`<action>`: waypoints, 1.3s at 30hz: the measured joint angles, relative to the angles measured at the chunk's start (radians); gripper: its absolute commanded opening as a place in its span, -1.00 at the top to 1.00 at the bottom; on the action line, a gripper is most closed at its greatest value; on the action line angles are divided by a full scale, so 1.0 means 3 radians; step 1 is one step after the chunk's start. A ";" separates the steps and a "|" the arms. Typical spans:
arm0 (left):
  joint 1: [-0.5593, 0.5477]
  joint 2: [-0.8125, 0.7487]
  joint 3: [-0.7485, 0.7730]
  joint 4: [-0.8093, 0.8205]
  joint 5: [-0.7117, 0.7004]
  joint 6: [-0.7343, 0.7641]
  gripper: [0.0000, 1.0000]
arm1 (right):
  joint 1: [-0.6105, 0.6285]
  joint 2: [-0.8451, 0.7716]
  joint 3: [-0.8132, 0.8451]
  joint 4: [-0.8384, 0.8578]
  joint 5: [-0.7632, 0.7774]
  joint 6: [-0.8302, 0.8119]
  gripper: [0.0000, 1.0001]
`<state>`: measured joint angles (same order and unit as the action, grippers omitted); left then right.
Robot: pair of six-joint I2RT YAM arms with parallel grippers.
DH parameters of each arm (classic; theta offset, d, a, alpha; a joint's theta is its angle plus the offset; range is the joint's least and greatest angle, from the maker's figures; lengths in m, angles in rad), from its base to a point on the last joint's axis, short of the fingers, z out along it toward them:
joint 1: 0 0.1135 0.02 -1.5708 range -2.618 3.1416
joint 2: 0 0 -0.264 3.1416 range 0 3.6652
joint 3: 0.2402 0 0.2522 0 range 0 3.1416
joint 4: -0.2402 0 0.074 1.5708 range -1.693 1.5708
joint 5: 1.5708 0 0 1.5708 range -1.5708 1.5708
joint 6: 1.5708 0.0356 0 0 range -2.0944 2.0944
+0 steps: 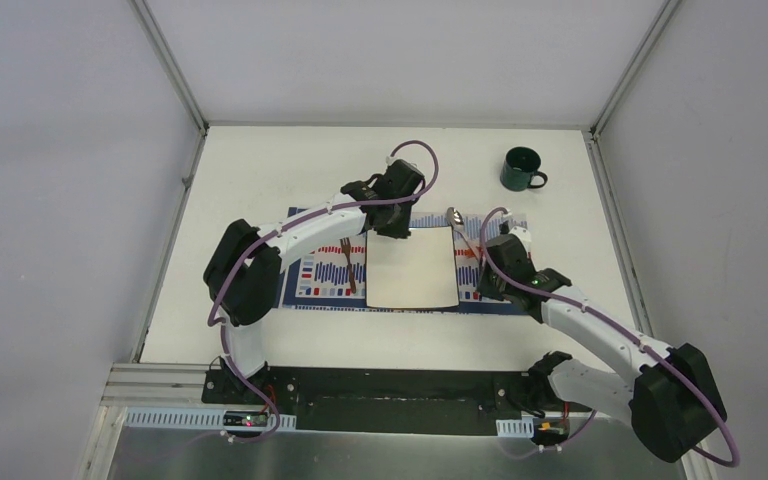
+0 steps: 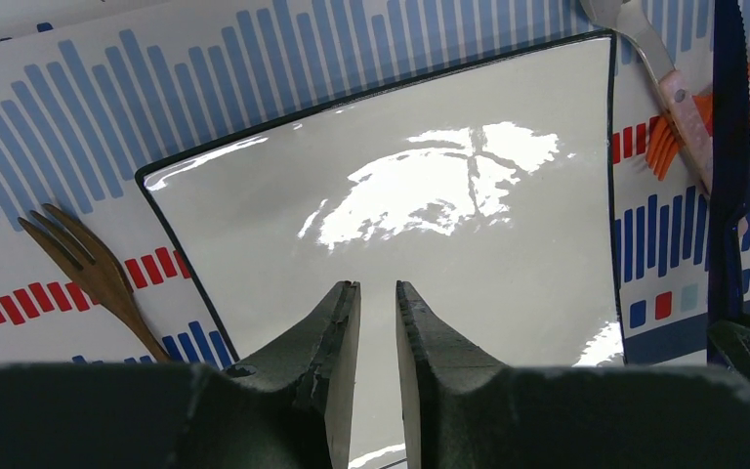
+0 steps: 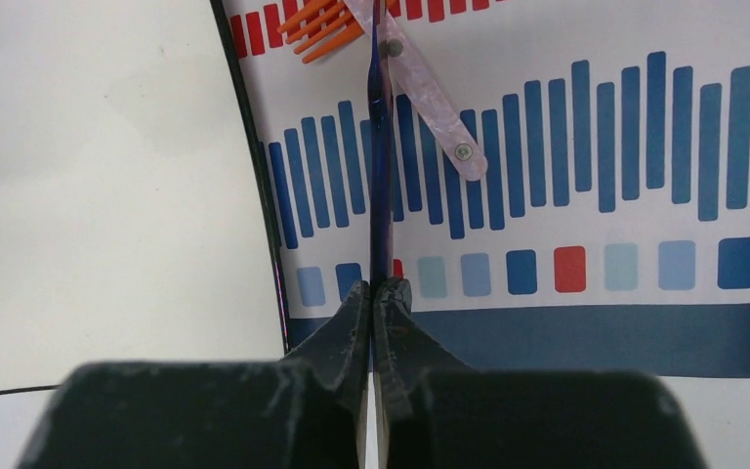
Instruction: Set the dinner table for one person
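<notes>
On the white dinner table (image 1: pixel 260 170) lies a striped placemat (image 1: pixel 320 285) with a square white plate (image 1: pixel 410 270) at its middle. My left gripper (image 2: pixel 378 288) hangs over the plate's far edge (image 1: pixel 397 228), its jaws a narrow gap apart with nothing between them. My right gripper (image 3: pixel 379 285) is shut on a thin dark blue knife (image 3: pixel 381 147), held edge-on just right of the plate (image 3: pixel 98 195). The knife (image 2: pixel 729 147) crosses a pink-handled spoon (image 3: pixel 430 98) and an orange fork (image 3: pixel 317 24). A wooden fork (image 2: pixel 93 264) lies left of the plate.
A dark green mug (image 1: pixel 521 168) stands on the table at the back right, beyond the placemat. Aluminium frame rails and grey walls close in the table on three sides. Both arm bases sit at the near edge.
</notes>
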<state>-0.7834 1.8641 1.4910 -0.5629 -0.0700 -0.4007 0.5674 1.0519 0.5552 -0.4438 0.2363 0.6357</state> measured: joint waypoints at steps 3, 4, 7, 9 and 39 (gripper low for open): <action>0.0000 0.0000 0.0000 0.0019 0.0000 -0.0001 0.57 | 0.0000 0.0014 -0.0010 -0.0011 0.0010 0.0004 0.98; 0.0000 0.0000 0.0000 0.0022 0.0000 -0.0001 0.57 | 0.0000 0.0027 -0.0011 -0.0011 0.0015 0.0006 0.98; 0.0000 0.0000 0.0000 0.0022 0.0001 -0.0001 0.57 | 0.0000 0.0093 -0.0013 -0.0006 0.0036 0.0006 0.99; 0.0000 0.0000 0.0000 0.0022 0.0001 -0.0001 0.57 | 0.0000 0.0146 -0.0013 -0.0004 0.0053 0.0006 0.99; 0.0043 0.0000 -0.0005 0.0052 0.0080 0.0000 0.57 | -0.0505 0.0594 0.0409 -0.0206 0.0146 -0.0367 1.00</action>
<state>-0.7704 1.8641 1.4895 -0.5472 -0.0460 -0.4007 0.4160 1.2301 0.6781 -0.5056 0.2802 0.5255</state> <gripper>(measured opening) 0.217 0.004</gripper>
